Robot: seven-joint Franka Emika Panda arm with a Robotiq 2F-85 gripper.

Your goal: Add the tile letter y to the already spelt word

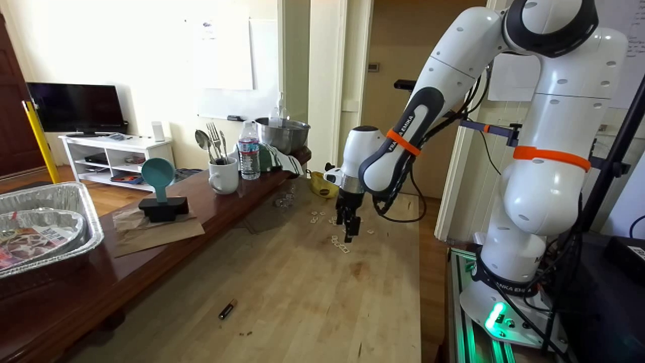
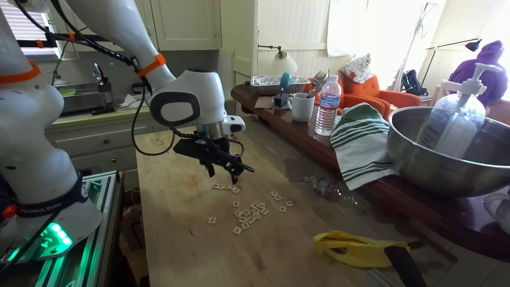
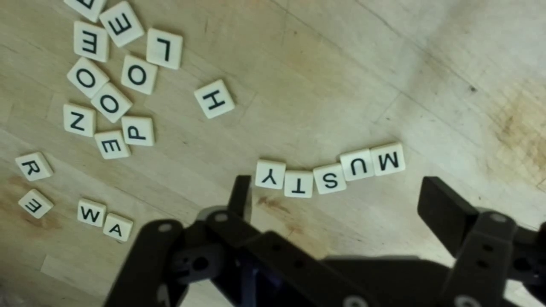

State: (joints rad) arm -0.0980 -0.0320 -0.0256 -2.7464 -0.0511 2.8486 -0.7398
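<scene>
The Y tile point(image 3: 270, 175) lies flat on the table at the left end of a row, beside the T tile point(image 3: 298, 184). The row continues with the S tile point(image 3: 329, 179), U tile point(image 3: 356, 165) and M tile point(image 3: 387, 159), reading MUSTY upside down in the wrist view. The row is slightly curved; Y and T sit edge to edge or nearly so. My gripper point(image 3: 336, 194) is open and empty, its fingers spread wider than the row. In both exterior views the gripper point(image 1: 346, 232) point(image 2: 223, 178) hangs above the table near the row point(image 2: 221, 186).
Several loose letter tiles lie beside the row, including an H point(image 3: 214, 99), a W point(image 3: 91, 212) and a J point(image 2: 212, 220). A clear plastic bottle point(image 2: 324, 187) and a yellow bag point(image 2: 358, 249) lie on the table. A battery point(image 1: 228, 309) lies nearer. A raised dark wooden ledge point(image 1: 151, 252) runs alongside.
</scene>
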